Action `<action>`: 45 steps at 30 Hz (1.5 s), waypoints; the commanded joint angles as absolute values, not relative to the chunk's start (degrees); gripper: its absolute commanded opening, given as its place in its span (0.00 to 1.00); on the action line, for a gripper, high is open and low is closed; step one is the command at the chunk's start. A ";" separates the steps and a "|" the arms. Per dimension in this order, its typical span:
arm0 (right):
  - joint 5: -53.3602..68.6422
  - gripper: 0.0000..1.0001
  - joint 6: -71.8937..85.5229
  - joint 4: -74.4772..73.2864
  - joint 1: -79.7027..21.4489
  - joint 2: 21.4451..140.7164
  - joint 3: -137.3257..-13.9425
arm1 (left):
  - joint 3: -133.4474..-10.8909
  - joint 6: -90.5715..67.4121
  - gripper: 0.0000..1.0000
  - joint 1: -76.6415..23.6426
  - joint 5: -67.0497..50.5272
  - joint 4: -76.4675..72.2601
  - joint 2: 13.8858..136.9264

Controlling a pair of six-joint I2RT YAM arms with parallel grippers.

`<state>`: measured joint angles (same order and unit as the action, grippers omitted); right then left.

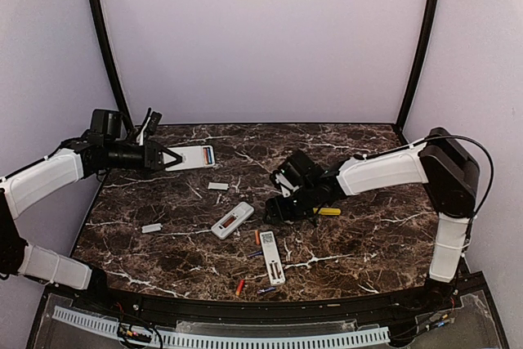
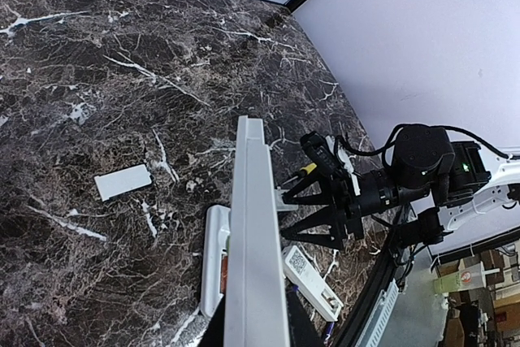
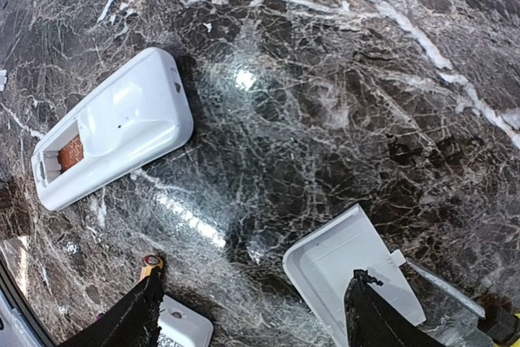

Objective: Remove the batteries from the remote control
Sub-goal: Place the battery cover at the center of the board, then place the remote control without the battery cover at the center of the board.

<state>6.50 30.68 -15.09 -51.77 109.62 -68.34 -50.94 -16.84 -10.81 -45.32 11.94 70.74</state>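
Note:
My left gripper [image 1: 167,157] is shut on a white remote control [image 1: 196,157] and holds it in the air over the table's far left; in the left wrist view that remote [image 2: 256,241] shows edge-on. A second white remote [image 1: 233,220] lies at mid-table with its compartment open and an orange battery [image 3: 71,152] inside. My right gripper [image 1: 278,206] hangs open just to its right. A white cover plate [image 3: 353,274] lies on the marble under the right-hand finger [image 3: 378,314]. Loose batteries lie near the front: orange ones [image 1: 257,237] [image 1: 240,286] and two blue ones [image 1: 267,290].
A third white remote [image 1: 272,257] with a QR label lies near the front. Two small cover plates [image 1: 217,186] [image 1: 151,228] sit on the left half. A yellow-handled screwdriver [image 1: 328,211] lies beside the right gripper. The table's front edge carries a cable rail [image 1: 245,337].

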 commanded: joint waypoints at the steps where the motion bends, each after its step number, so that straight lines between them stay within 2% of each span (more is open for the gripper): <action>1: 4.54 0.75 30.99 -13.74 -52.47 106.56 -68.76 | -51.36 -15.68 0.00 -11.58 -45.59 12.40 68.77; 7: -0.98 0.77 32.31 -14.94 -52.18 99.48 -67.19 | -48.27 -20.96 0.00 -14.05 -45.40 10.55 67.47; 10: -2.45 0.80 32.45 -14.91 -50.93 95.67 -63.98 | -42.23 -26.80 0.00 -15.11 -48.32 6.97 65.27; 13: -1.96 0.81 32.08 -14.45 -48.32 93.01 -60.02 | -38.61 -30.36 0.00 -18.22 -47.28 9.59 61.37; 18: -0.72 0.82 29.18 -12.88 -43.33 90.88 -54.44 | -34.51 -35.97 0.00 -21.19 -47.35 14.58 55.43; 25: -1.41 0.84 25.33 -12.64 -38.38 90.92 -50.81 | -26.00 -48.58 0.00 -25.61 -47.00 9.98 51.67; 34: -0.22 0.84 19.67 -10.82 -36.66 90.82 -48.53 | -20.06 -53.17 0.00 -26.87 -47.49 5.16 54.81; 45: -1.37 0.79 16.14 -12.68 -36.57 94.31 -50.23 | -20.63 -49.78 0.00 -26.98 -49.28 4.26 62.94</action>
